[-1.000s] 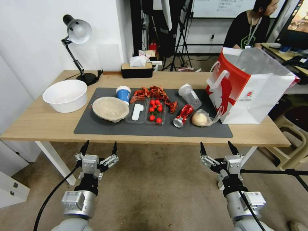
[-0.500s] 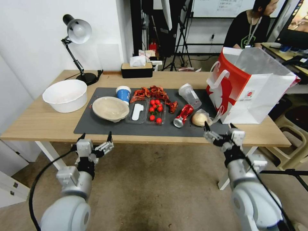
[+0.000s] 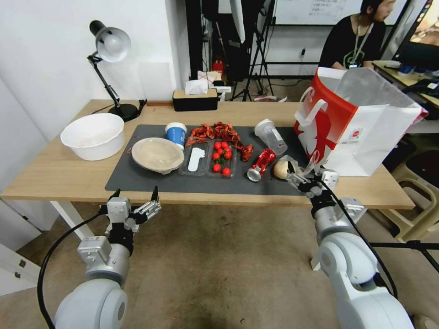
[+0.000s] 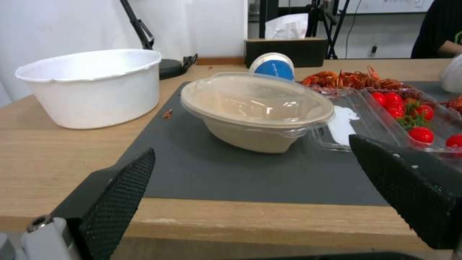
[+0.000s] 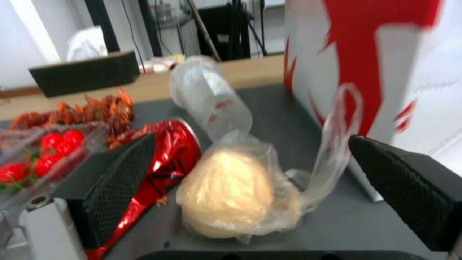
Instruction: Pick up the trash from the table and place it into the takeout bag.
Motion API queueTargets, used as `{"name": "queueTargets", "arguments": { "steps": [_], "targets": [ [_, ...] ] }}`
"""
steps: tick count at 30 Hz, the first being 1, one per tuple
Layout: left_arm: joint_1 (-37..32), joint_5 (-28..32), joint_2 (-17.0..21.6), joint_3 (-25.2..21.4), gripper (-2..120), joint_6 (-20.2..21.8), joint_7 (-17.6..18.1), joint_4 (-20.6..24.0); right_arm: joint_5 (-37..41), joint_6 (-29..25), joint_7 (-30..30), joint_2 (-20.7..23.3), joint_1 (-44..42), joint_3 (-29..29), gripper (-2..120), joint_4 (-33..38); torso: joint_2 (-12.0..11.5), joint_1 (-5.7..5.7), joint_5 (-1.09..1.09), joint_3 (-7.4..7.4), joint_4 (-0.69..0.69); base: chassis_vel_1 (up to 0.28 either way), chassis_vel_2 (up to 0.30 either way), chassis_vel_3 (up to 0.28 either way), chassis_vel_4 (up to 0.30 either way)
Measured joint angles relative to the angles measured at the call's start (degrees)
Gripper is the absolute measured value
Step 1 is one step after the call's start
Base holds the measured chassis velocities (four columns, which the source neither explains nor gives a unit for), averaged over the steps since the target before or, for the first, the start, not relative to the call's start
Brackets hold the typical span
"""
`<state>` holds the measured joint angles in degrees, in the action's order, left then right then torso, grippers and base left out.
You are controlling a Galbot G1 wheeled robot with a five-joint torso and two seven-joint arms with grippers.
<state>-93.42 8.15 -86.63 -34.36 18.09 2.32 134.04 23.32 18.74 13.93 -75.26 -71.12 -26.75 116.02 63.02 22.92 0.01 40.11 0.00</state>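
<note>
The trash lies on the dark mat (image 3: 151, 183) of the table (image 3: 55, 173): a beige bowl (image 3: 157, 154) (image 4: 255, 108) under a clear lid, a blue-and-white paper cup (image 3: 176, 133) (image 4: 273, 66), a tipped clear cup (image 3: 270, 136) (image 5: 212, 97), a crushed red can (image 3: 260, 164) (image 5: 168, 155) and a plastic-wrapped bun (image 3: 282, 169) (image 5: 226, 191). The takeout bag (image 3: 361, 123) (image 5: 385, 61) stands open at the right. My right gripper (image 3: 304, 172) (image 5: 252, 141) is open just in front of the bun, fingers spread to either side. My left gripper (image 3: 135, 194) (image 4: 250, 148) hangs open at the table's front edge, facing the bowl.
Red crayfish shells (image 3: 219, 132) and a clear tray of cherry tomatoes (image 3: 222, 157) sit mid-mat. A white tub (image 3: 93, 136) stands at the left, a black desk lamp (image 3: 109, 45) and a black tissue box (image 3: 195, 99) at the back. The bag stands close beside the bun.
My right arm has reached forward over the table's front edge to the bun. The left gripper rose to the table edge and holds there.
</note>
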Motion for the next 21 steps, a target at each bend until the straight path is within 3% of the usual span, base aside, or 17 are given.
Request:
{"name": "queueTargets", "arguments": {
  "steps": [14,21],
  "targets": [
    [-0.1,-0.2,0.0,-0.3,100,-1.0,-0.1,-0.3,2.6,3.0,2.9,0.7,5.7,4.2,97,-6.7,0.0,0.0,-0.01,0.0,0.0,0.0,0.0,0.0,0.0],
    [-0.1,-0.2,0.1,-0.6,100,-1.8,0.0,-0.7,2.7,3.9,3.5,0.2,6.9,5.2,72,-8.1,0.0,0.0,-0.01,0.0,0.01,0.0,0.0,0.0,0.0]
  ]
}}
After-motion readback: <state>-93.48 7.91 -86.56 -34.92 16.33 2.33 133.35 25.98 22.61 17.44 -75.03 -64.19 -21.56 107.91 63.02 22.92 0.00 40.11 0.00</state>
